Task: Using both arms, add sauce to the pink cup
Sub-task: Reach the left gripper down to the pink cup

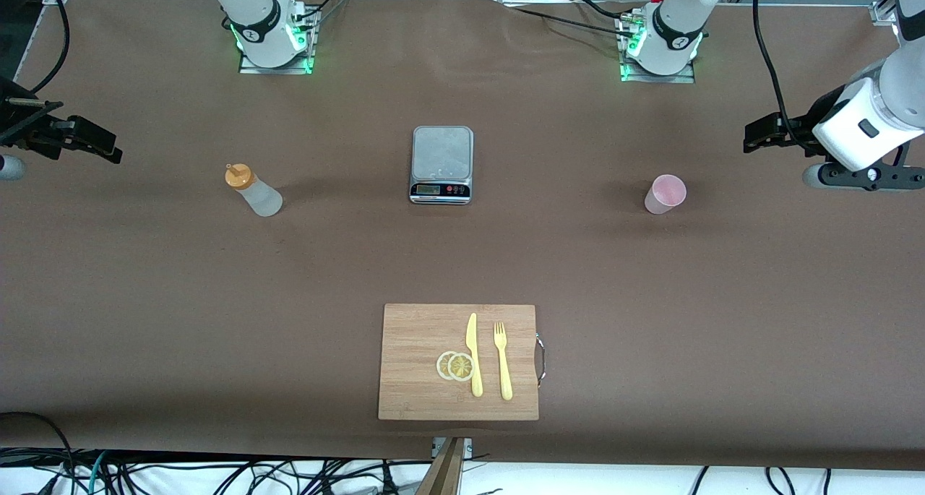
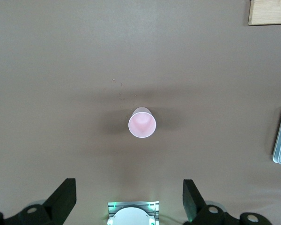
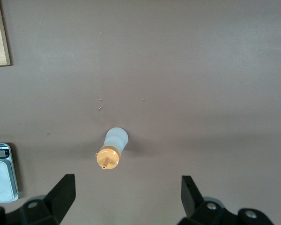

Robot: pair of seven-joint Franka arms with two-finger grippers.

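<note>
Both pincers hang released and empty, the left gripper (image 2: 129, 199) up over the table's end by the pink cup (image 1: 665, 194), the right gripper (image 3: 128, 197) over the other end by the sauce (image 1: 252, 190), so no step looks begun. Nearest the front camera lies a cutting board (image 1: 419, 329) with lemon slices (image 1: 455, 366), a knife (image 1: 474, 355) and a fork (image 1: 503, 361); farther off, bottle, scale (image 1: 441, 164) and cup stand upright in a row, well apart. Next, I judge, the right arm must come down around the bottle's frosted body while the left steadies the cup.
</note>
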